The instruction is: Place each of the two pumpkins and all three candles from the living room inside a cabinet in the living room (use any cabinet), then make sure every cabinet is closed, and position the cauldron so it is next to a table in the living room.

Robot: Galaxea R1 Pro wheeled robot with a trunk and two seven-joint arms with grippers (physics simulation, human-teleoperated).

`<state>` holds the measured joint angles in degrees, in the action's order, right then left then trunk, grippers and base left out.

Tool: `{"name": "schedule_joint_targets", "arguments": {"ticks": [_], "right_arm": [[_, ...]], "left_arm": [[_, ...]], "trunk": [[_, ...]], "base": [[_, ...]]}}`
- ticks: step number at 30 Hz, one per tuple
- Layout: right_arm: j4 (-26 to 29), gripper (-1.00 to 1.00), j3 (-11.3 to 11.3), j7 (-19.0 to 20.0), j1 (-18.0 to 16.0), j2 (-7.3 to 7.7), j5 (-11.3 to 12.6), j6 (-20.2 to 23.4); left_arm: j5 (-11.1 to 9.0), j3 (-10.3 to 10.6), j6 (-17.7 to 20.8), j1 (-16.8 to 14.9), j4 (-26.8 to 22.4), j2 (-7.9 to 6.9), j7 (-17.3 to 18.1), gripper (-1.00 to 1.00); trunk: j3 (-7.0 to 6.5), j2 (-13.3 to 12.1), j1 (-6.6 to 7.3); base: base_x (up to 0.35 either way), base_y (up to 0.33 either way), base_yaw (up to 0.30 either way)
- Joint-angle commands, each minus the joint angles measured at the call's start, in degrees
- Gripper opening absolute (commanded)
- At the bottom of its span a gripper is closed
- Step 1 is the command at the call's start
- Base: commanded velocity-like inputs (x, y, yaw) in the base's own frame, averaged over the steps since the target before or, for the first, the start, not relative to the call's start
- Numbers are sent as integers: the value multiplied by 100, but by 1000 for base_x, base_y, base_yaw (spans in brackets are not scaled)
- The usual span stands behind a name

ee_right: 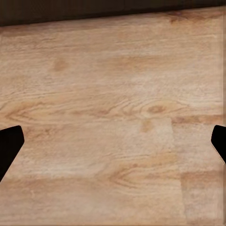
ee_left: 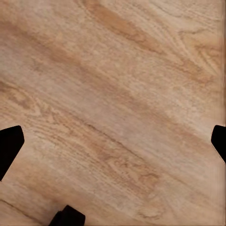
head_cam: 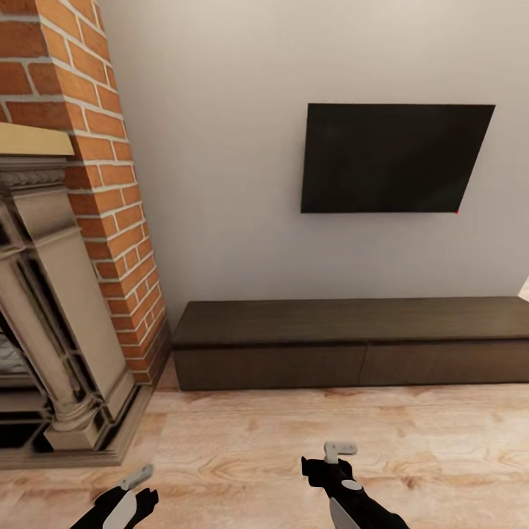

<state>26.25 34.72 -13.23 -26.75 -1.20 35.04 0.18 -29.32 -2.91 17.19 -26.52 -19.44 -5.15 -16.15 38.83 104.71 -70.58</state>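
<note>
Ahead of me, a dark flat television point(head_cam: 393, 158) hangs on the pale grey wall point(head_cam: 220, 147). To my left a red brick chimney point(head_cam: 103, 169) rises behind an ornate stone fireplace point(head_cam: 51, 308) with a pale wooden mantel point(head_cam: 33, 139). Light wood-grain floor point(head_cam: 294, 433) stretches below.
</note>
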Motion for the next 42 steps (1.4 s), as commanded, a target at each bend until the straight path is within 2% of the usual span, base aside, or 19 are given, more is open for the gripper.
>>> {"name": "schedule_joint_targets", "arguments": {"ticks": [1, 12, 26, 28, 30, 32, 33, 34, 35, 36, 37, 38, 39, 40, 42], "right_arm": [[9, 100, 50, -47, -6, 2, 45, 14], [11, 100, 44, -57, -6, 5, 61, 9], [11, 100, 44, -61, -6, 5, 71, 5], [11, 100, 44, -59, -6, 5, 72, 2], [8, 100, 41, -58, -6, 13, 73, 1], [9, 100, 35, -57, -6, 30, 76, 3], [10, 100, 32, -57, -6, 37, 78, 5], [10, 100, 30, -57, -6, 41, 79, 6], [11, 100, 26, -57, -6, 46, 80, 8], [11, 100, 24, -57, -6, 48, 81, 10], [11, 100, 18, -57, -6, 53, 84, 13], [11, 100, 15, -57, -6, 55, 84, 15], [11, 100, 16, -57, -6, 56, 85, 15], [11, 100, 12, -57, -6, 57, 83, 16], [11, 100, 11, -57, -6, 58, 82, 17]], "left_arm": [[-39, -16, 30, -1, -16, 0, -29, 100], [-42, -16, 30, 0, -16, -9, -29, 100], [-46, -17, 32, 0, -16, -28, -22, 100], [-53, -17, 37, 0, -16, -31, 9, 100], [-63, -16, 63, -1, -33, -44, 199, 100], [-70, -25, 119, -2, -58, -79, 533, 100], [-73, -30, 206, -2, -76, -145, 846, 100], [-89, -37, 403, -2, -111, -267, 1224, 100], [-108, -49, 879, -2, -241, -463, 1771, 100], [-115, -56, 1166, -3, -338, -561, 2070, 100], [-120, -68, 2210, 1, -853, -875, 3151, 100], [-113, -71, 2835, 1, -1273, -1069, 3852, 100], [-117, -74, 3274, 11, -1744, -1258, 4527, 100], [-141, -76, 3624, 44, -2483, -1527, 5449, 100], [-167, -75, 3846, 94, -3328, -1780, 6462, 100]], "trunk": [[6, 2, -1], [6, 2, -1], [6, 2, -1], [6, 2, -1], [6, 2, -1], [6, 2, -1], [6, 2, -1], [6, 2, -1], [6, 2, -1], [6, 2, -1], [6, 2, -1], [6, 2, -1], [6, 2, -1], [6, 2, -1], [6, 2, -1]], "base": [[149, -126, 0], [126, -113, -10], [10, -98, 0], [0, -10, 0], [0, -5, 0], [0, -2, 0], [0, -1, 0], [0, 0, 0], [0, 0, 0], [0, 0, 0], [0, 0, 0], [0, 0, 0], [0, 0, 0], [0, 0, 0], [0, 0, 0]]}}
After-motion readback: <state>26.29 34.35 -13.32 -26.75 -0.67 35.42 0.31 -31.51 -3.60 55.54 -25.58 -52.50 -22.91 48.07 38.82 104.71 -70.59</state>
